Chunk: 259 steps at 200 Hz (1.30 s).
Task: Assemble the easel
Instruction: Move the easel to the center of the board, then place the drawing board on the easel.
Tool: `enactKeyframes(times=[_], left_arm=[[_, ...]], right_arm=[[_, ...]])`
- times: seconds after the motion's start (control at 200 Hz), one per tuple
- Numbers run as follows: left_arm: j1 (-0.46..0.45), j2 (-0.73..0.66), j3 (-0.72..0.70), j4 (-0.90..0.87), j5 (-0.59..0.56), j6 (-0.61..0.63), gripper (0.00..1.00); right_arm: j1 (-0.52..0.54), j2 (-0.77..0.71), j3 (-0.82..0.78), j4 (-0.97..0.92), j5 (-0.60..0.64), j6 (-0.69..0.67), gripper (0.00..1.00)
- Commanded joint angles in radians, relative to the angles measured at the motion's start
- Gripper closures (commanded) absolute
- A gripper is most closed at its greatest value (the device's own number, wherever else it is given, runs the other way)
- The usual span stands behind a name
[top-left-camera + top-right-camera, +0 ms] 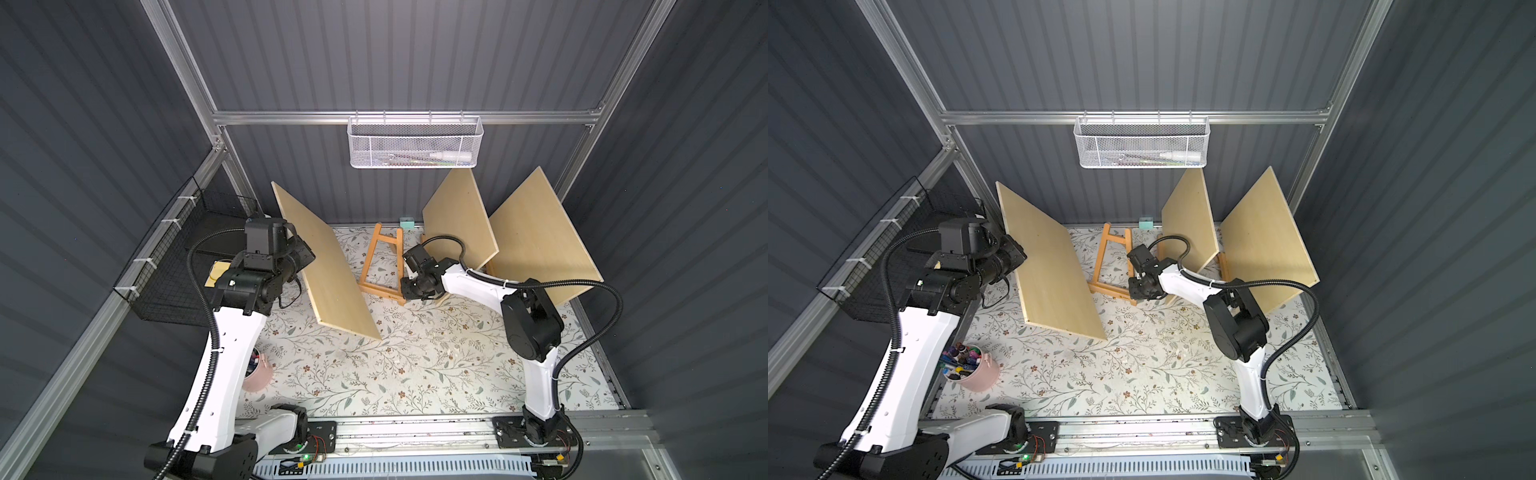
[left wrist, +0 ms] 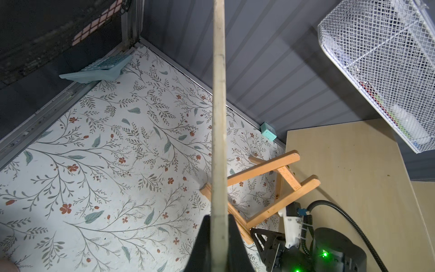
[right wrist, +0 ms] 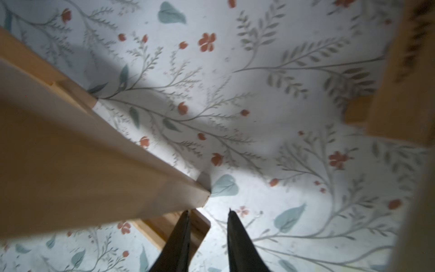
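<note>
Easel (image 1: pixel 380 293) sits on surface (image 1: pixel 374 374) near back edge, about mid-width. It's between the board (image 1: pixel 328 266) you hold and two more boards (image 1: pixel 455 220) toward the right back corner. Your left fingers (image 2: pixel 200 247) are clamped on held board's edge; board is tilted, and I can't tell if its low corner touches the surface. Your right fingers (image 3: pixel 181 240) are down at the right end of the easel's bottom bar. They're apart, the bar end partly in the gap, not pinched.
</note>
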Motion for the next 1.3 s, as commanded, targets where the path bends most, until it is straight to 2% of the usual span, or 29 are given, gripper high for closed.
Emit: enactKeyframes(times=[0.0, 0.045, 0.14, 0.205, 0.375, 0.575, 0.7, 1.031, 1.291], left_arm=[[0.001, -0.056, 0.088, 0.167, -0.029, -0.042, 1.00], [0.001, -0.053, 0.088, 0.169, -0.034, -0.042, 1.00], [0.001, -0.040, 0.093, 0.167, -0.041, -0.050, 1.00], [0.000, -0.028, 0.100, 0.159, -0.054, -0.068, 1.00], [0.001, 0.027, 0.147, 0.110, -0.106, -0.139, 1.00], [-0.009, 0.216, 0.430, -0.141, -0.173, -0.142, 1.00], [-0.041, 0.270, 0.475, -0.234, -0.216, -0.169, 1.00], [-0.302, 0.374, 0.521, -0.314, -0.398, -0.276, 1.00], [-0.466, 0.376, 0.456, -0.318, -0.548, -0.398, 1.00]], right_arm=[[0.053, -0.026, -0.015, 0.079, -0.217, -0.044, 0.70], [0.060, -0.038, -0.012, 0.099, -0.289, -0.028, 0.69], [0.062, -0.063, 0.006, 0.095, -0.345, -0.010, 0.66], [0.061, -0.100, 0.013, 0.062, -0.320, -0.013, 0.65], [0.037, -0.243, -0.002, -0.063, -0.144, -0.040, 0.63], [-0.008, -0.400, -0.062, -0.127, -0.147, -0.039, 0.61], [-0.009, -0.468, -0.096, -0.149, -0.128, -0.047, 0.61], [-0.033, -0.532, -0.144, -0.129, -0.117, -0.064, 0.61], [-0.042, -0.576, -0.202, -0.102, -0.174, -0.064, 0.61]])
